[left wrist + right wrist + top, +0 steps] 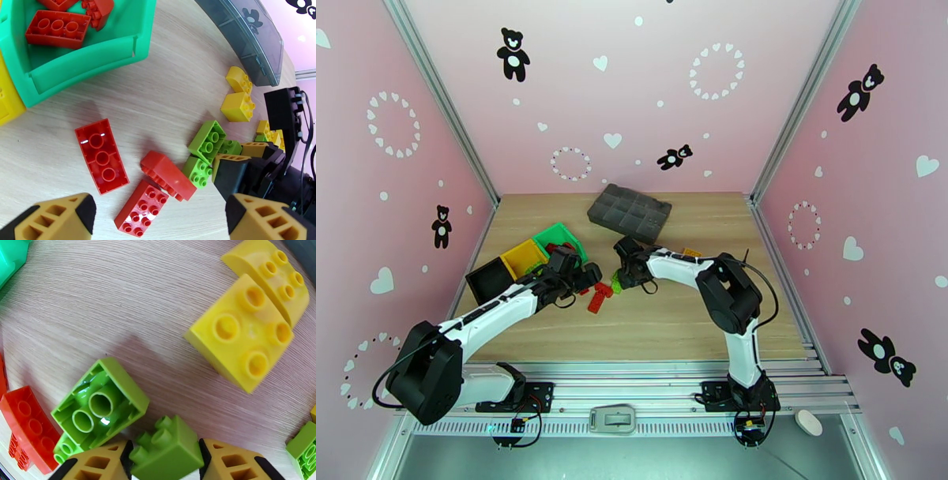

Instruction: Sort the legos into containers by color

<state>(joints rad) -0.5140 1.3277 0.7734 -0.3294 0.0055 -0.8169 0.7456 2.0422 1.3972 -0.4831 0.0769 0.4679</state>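
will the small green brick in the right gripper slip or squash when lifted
The small light green plastic brick looks hard and glossy: unlikely to squash, might slip slightly. The right gripper flanks its flat sides, so it probably stays square. The upturned green brick beside it is hollow, so likely light.

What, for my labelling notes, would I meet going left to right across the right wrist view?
Red brick, upturned green brick, small green brick in the right gripper, square yellow brick, green brick at the right edge.
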